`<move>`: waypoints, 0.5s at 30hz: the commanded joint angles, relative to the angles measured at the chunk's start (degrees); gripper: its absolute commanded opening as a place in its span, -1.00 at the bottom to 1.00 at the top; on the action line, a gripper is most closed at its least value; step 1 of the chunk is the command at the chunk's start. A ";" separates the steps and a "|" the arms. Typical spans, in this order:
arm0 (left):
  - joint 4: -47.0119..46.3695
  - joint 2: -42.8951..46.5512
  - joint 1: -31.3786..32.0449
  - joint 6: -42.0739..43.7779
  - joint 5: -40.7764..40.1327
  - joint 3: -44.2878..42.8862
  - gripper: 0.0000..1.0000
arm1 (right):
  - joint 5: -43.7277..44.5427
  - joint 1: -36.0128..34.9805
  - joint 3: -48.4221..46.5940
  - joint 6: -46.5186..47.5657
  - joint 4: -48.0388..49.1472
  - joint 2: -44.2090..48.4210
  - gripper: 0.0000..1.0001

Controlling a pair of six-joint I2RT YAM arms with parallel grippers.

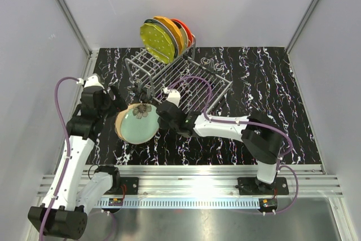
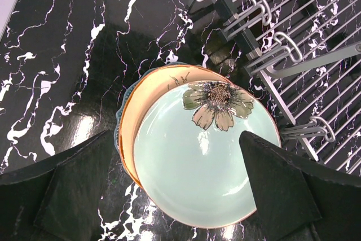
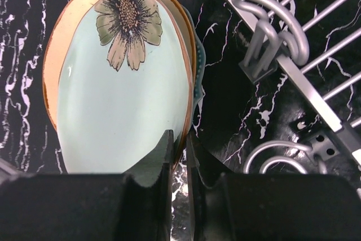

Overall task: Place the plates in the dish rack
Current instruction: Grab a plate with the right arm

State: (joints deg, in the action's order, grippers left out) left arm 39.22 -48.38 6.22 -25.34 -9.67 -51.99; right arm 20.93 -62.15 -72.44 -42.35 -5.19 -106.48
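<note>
A black marble-pattern table (image 1: 271,94) with a grey wire rack (image 1: 194,86) at its middle far side. A pale green plate (image 3: 121,100), printed with one brown-and-green daisy near its rim, tops a small stack on the table just near and left of the rack's near-left corner. Under it lie a cream plate (image 2: 146,100) with an orange rim and a sliver of a teal plate (image 2: 117,131).

The right gripper (image 3: 179,156) reaches in from the right, its two fingers pinched together on the right rim of the pale green plate, which sits tilted against the cream plate. The left gripper (image 2: 177,193) hangs over the left side of the stack with its fingers spread wide, gripping nothing.

At the rack's far end, several plates stand on edge in the raised slots: a dotted yellow-green plate (image 1: 157,40) nearest, a dark green and an orange plate (image 1: 170,31) behind it, then a red plate (image 1: 184,29)
</note>
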 commanded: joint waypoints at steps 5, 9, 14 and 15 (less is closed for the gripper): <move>-2.57 -2.15 -0.33 0.64 0.36 -0.04 0.49 | -1.33 -0.69 2.13 -6.34 4.49 4.35 -1.00; -1.87 -5.14 -0.33 0.65 -0.52 -0.57 -0.14 | -1.50 -0.69 3.19 -8.98 4.75 4.70 -1.00; 0.06 -10.76 -0.33 0.21 -2.01 -1.89 -0.84 | -2.21 -0.69 6.08 -11.26 8.17 5.93 -1.00; 0.24 -12.16 -0.33 -0.05 -2.19 -2.06 -0.94 | -2.29 -0.69 6.44 -11.44 8.44 6.45 -1.00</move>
State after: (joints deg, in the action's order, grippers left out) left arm 39.62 -58.33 6.22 -25.41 -10.35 -52.03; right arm 20.23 -62.13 -66.92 -51.83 -1.08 -104.47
